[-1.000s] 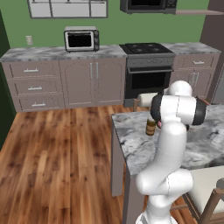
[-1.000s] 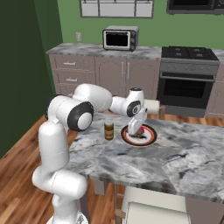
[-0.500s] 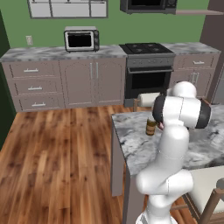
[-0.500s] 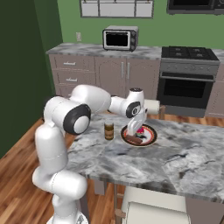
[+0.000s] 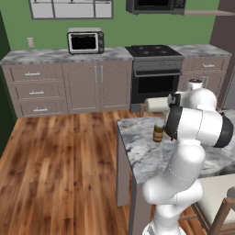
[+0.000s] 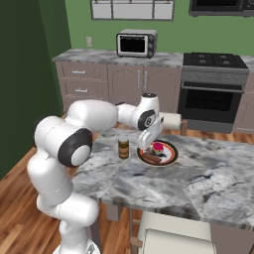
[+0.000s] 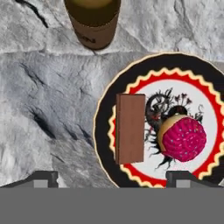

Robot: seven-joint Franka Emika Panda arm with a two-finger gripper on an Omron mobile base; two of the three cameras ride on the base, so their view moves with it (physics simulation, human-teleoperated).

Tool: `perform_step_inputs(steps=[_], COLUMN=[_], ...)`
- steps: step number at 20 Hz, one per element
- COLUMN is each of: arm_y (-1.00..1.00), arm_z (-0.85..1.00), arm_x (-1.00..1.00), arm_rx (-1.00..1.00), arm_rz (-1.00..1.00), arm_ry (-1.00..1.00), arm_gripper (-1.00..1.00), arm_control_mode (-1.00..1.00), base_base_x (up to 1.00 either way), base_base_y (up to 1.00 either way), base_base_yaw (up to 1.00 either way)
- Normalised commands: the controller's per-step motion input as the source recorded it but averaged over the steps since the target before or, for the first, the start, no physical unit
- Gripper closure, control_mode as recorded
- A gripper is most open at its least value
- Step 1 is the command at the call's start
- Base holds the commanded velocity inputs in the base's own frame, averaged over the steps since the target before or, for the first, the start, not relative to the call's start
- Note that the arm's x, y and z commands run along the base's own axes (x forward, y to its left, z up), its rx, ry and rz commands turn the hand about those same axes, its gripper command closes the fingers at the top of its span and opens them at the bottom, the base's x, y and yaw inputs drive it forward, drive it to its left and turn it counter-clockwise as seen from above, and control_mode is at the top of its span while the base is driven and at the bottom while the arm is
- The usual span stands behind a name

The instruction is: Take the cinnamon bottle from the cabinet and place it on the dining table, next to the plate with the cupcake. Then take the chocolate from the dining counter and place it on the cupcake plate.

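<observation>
The brown chocolate [image 7: 130, 128] lies flat on the cupcake plate [image 7: 105, 118], left of the pink cupcake [image 7: 182, 139]. My gripper [image 7: 111, 179] hovers just above them, open, its fingertips [image 7: 41, 179] wide apart and touching nothing. The cinnamon bottle [image 7: 93, 22] stands upright on the marble just beside the plate. In the right base view, the gripper [image 6: 145, 147] hangs over the plate [image 6: 171, 154] with the bottle [image 6: 123, 148] to its left on the dining table [image 6: 198, 183]. From the left base view the bottle [image 5: 158, 133] shows beside my arm, which hides the plate.
A chair's padded backrest shows at the table's far edge. A chair [image 6: 168, 238] sits at the near side. Behind are the stove [image 6: 213, 94], drawer units and a toaster oven [image 6: 136, 43]. Wood floor lies open to the left.
The jaws have gone from shut to wide open, letting go of the chocolate, which now rests on the plate. The hand has lifted slightly; the bottle has not moved.
</observation>
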Motion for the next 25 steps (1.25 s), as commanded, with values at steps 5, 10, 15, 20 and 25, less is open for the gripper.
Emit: perform_step_inputs(steps=[5,10,15,20,25], arm_y=[0.47,0.95,1.00,1.00,0.69], arm_z=[1.00,0.73,0.57,0.17,-0.06], arm_x=[-0.70,-0.82,-0.95,-0.99,-0.40], arm_rx=[0.00,-0.04,-0.22,-0.34,-0.23], arm_rz=[0.00,0.00,0.05,0.16,0.26], arm_ry=[-0.01,-0.12,-0.29,-0.23,-0.03], arm_gripper=[-1.00,-1.00,-1.00,-1.00,-1.00], arm_control_mode=[-1.00,-1.00,-1.00,-1.00,-1.00], base_base_x=[0.00,0.00,0.00,0.00,0.00], base_base_y=[0.00,0.00,0.00,0.00,0.00], base_base_yaw=[0.00,0.00,0.00,0.00,0.00])
